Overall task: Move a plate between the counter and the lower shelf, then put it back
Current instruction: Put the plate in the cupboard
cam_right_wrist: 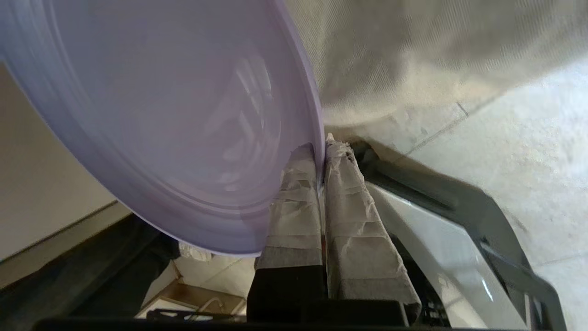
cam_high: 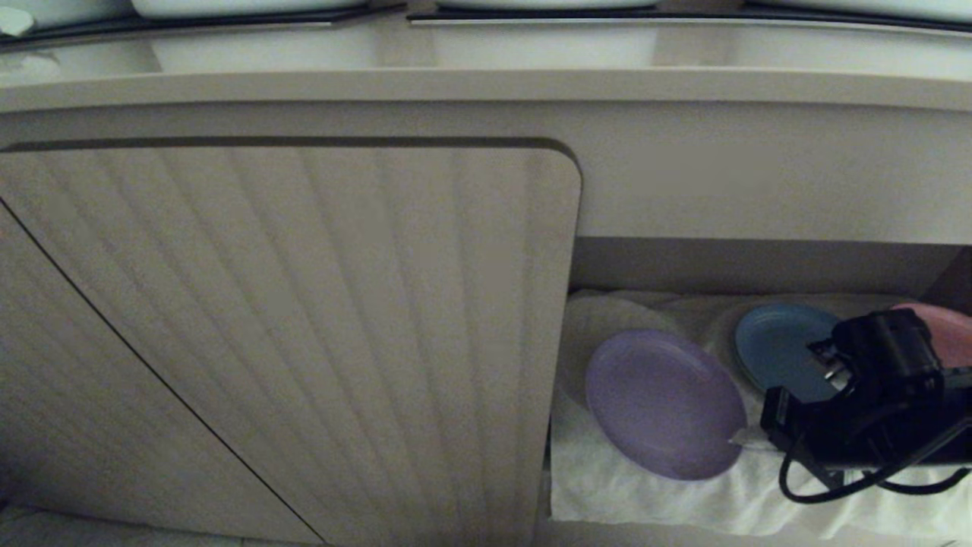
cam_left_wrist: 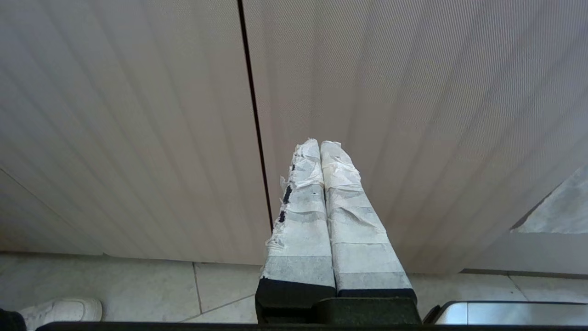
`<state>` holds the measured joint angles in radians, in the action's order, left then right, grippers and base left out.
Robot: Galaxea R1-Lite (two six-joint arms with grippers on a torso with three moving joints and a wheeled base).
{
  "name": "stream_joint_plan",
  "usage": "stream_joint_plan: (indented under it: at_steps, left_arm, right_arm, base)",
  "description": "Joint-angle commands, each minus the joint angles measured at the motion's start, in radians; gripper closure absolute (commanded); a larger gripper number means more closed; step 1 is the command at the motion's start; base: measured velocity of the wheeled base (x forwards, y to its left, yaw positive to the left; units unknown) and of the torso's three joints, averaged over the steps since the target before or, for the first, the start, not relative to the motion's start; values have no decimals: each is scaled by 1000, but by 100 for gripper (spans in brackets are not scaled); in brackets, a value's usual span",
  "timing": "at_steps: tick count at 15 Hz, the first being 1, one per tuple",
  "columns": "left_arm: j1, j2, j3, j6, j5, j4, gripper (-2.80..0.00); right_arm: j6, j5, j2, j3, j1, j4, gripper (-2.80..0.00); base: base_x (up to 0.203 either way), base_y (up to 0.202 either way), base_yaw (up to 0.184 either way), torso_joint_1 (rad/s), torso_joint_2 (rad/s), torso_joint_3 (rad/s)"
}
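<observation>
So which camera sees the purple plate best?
The head view: the whole purple plate shows, tilted over the white cloth. The right wrist view shows only part, with the right gripper pinching its rim. The left wrist view shows none.

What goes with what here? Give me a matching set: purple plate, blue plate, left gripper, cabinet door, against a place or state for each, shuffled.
Things:
1. purple plate
2. blue plate
3. left gripper
4. cabinet door

Places or states:
A. shut on nothing, pointing at a ribbed panel
B. lying on the white cloth toward the back of the shelf
C. pinched by its rim in the right gripper
D. closed, to the left of the open shelf

Pairs: 1-C, 2-B, 3-A, 4-D
</observation>
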<state>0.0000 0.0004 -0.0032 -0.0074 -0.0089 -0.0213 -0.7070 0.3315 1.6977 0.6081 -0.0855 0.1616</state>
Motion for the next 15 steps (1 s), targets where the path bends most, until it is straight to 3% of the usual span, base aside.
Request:
stream_joint_plan:
  at_steps: [1,15]
  left_arm:
    - [0,0,0,0,0,0,0]
    - [0,0,0,0,0,0,0]
  right_arm:
    - [-5,1,21,1,0,15,0]
    - [-3,4,131,153,0,21,0]
  base:
    - [0,0,0,0,0,0]
    - [0,0,0,0,0,0]
